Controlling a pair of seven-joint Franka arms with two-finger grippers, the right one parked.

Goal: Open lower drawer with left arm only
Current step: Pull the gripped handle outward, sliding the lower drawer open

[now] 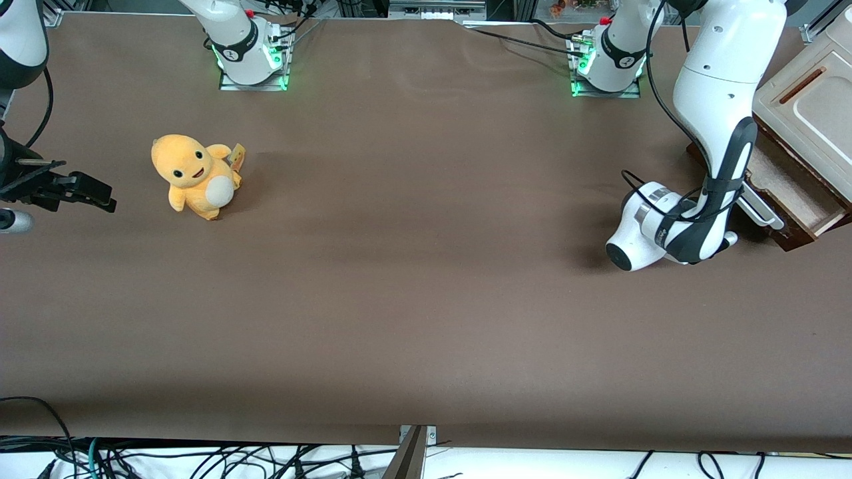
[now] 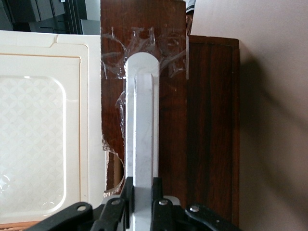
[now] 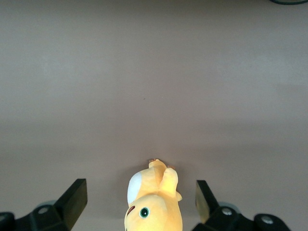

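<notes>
**Left arm has the drawer handle pinched**

Brown table mat runs wide; at right edge of front view the shallow dark-brown lower drawer (image 1: 795, 189) sits partly out, pale inside showing. Glossy white left arm (image 1: 715, 113) bends low w/ black gripper (image 2: 143, 192) clenched on long silver bar handle (image 2: 142, 125), prob. for a straight pull. No readable writing on drawer.
</notes>
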